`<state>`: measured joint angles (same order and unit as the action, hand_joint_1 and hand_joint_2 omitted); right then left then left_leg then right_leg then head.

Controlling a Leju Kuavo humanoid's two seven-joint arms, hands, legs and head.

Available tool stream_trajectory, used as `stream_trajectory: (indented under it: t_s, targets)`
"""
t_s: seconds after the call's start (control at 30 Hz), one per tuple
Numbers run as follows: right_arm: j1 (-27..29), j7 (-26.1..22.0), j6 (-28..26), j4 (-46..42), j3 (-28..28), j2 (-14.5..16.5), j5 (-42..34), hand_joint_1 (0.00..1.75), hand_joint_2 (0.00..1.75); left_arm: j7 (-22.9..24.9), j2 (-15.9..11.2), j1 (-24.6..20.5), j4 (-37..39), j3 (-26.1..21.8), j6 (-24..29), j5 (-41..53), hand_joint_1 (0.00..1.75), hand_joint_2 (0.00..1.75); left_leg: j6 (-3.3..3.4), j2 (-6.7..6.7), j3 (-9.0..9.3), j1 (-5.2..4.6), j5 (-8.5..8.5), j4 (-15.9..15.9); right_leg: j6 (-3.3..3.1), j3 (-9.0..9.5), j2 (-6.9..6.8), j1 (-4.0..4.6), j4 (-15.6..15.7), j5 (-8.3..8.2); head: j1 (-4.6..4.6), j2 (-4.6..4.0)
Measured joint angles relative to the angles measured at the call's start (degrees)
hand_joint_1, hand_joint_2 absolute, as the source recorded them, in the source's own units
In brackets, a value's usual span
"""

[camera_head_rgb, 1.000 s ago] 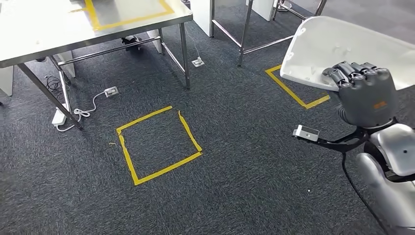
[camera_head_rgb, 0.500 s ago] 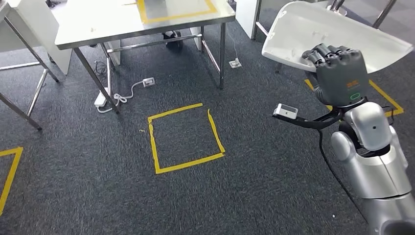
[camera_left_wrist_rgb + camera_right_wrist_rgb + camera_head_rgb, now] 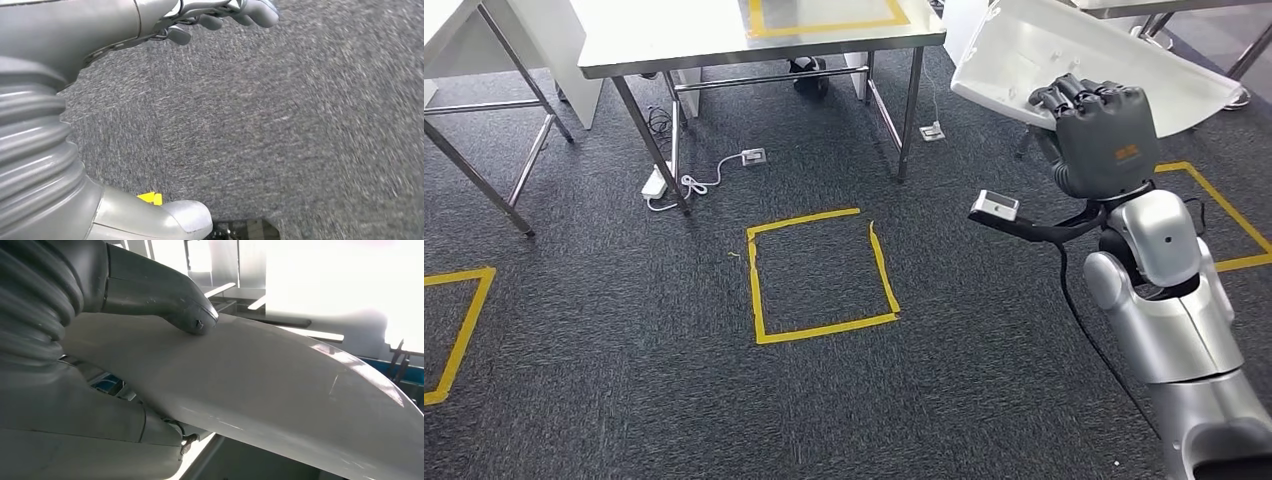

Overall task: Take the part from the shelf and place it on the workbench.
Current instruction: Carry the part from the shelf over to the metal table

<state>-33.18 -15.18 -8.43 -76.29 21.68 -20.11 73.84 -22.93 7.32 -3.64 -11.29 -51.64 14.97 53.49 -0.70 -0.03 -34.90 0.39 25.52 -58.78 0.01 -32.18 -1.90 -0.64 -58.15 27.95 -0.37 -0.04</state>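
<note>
Right robot hand (image 3: pixel 1102 135) clamped on the part's (image 3: pixel 1034 55) near edge, thumb (image 3: pixel 170 302) pressed underneath; part held aloft beside the surface (image 3: pixel 684 40). Left robot hand (image 3: pixel 220 15) hanging unladen, fingers loosely apart. Broad, thin, rigid white shell: probably light, glossy, slippery. Orange hand marking unreadable.

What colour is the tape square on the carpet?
Yellow; the tape square shows best in the head view.

Right hand (image 3: pixel 1100 135) raised, fingers curled in a grip, left hand (image 3: pixel 220 15) hanging, seemingly loose
</note>
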Motion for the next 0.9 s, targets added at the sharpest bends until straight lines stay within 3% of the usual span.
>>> stream_trajectory:
  t_s: [0.17, 0.4, 0.47, 0.53, 0.6, 0.63, 0.67, 0.73, 0.8, 0.9]
  targets:
    - [0.0, 0.3, -0.1, 0.8, 0.0, -0.2, -0.7, 1.75, 1.75, -0.1, -0.2, 0.1, 0.0, -0.1, -0.6, 0.3, 0.00, 1.75, 0.54, 0.06, -0.05, -0.23, 0.21, -0.2, 0.97, 0.25, 0.03, -0.13, 0.6, -0.25, -0.01, 0.00]
    - [0.1, 0.2, 0.0, 1.5, 0.3, -0.3, -0.6, 1.75, 1.75, -0.3, -0.2, 0.1, 0.0, -0.3, -1.1, 0.7, 0.00, 1.75, 2.20, -0.04, 0.33, -0.39, 0.53, 0.6, 2.67, 0.58, 0.07, -0.66, 0.0, -0.94, -0.01, 0.00]
    - [-0.5, -0.2, 0.3, 2.0, 0.5, -0.7, -1.0, 1.75, 1.75, -0.3, -0.1, 0.1, 0.0, -0.3, -1.1, 0.7, 0.00, 1.75, 2.74, -0.13, 1.19, -0.21, 0.44, 1.1, 2.75, -0.57, 0.64, -0.84, -2.8, 0.54, 0.11, 0.00]
    - [-1.3, -0.6, 0.4, 2.7, 0.7, -1.0, -1.5, 1.75, 1.75, -0.3, 0.0, 0.1, 0.0, -0.4, -1.1, 0.8, 0.00, 1.75, 2.91, -0.21, 1.50, -0.14, 0.38, 1.1, 2.98, -3.94, 1.35, -0.90, -9.1, 4.03, 0.22, 0.00]
    - [-1.5, -0.7, 0.3, 3.4, 1.0, -1.3, -1.8, 1.75, 1.75, -0.3, 0.0, 0.1, 0.0, -0.4, -1.1, 0.9, 0.00, 1.75, 2.77, -0.34, 1.51, -0.10, 0.47, 1.0, 3.42, -7.40, 1.61, -0.99, -14.7, 5.96, 0.23, 0.00]
    - [-1.4, -0.7, 0.2, 3.7, 1.2, -1.3, -1.9, 1.75, 1.75, -0.3, 0.0, 0.2, 0.0, -0.4, -1.1, 1.0, 0.00, 1.75, 2.59, -0.42, 1.55, -0.03, 0.59, 0.9, 3.50, -7.90, 1.62, -1.08, -14.9, 5.35, 0.23, 0.00]
    - [-1.4, -0.7, 0.0, 3.9, 1.3, -1.3, -1.9, 1.75, 1.75, -0.3, 0.1, 0.2, 0.0, -0.5, -1.1, 1.0, 0.00, 1.75, 2.33, -0.50, 1.60, 0.10, 0.77, 0.7, 3.52, -7.32, 1.62, -1.21, -12.8, 3.67, 0.22, 0.00]
    - [-1.4, -0.5, -0.4, 4.2, 1.5, -1.3, -1.9, 1.75, 1.75, -0.3, 0.2, 0.2, 0.0, -0.7, -1.1, 1.0, 0.00, 1.75, 1.53, -0.67, 1.68, 0.39, 1.28, 0.2, 3.50, -4.44, 1.68, -1.37, -5.4, -0.29, 0.23, 0.00]
    - [-1.4, -0.5, -0.6, 4.4, 1.7, -1.4, -1.9, 1.75, 1.75, -0.3, 0.2, 0.2, 0.0, -0.8, -1.1, 1.0, 0.00, 1.75, 0.53, -0.77, 1.51, 0.45, 1.78, -0.2, 2.89, -3.00, 1.75, -1.11, -1.3, -1.19, 0.32, 0.00]
    - [-1.2, -0.5, -0.7, 4.6, 1.9, -1.4, -1.9, 1.75, 1.75, -0.3, 0.1, 0.2, -0.1, -0.9, -1.1, 1.0, 0.00, 1.75, -0.82, -0.74, 1.51, 0.37, 1.93, -0.8, 1.10, -2.79, 1.84, -0.98, -1.1, -1.20, 0.37, 0.00]
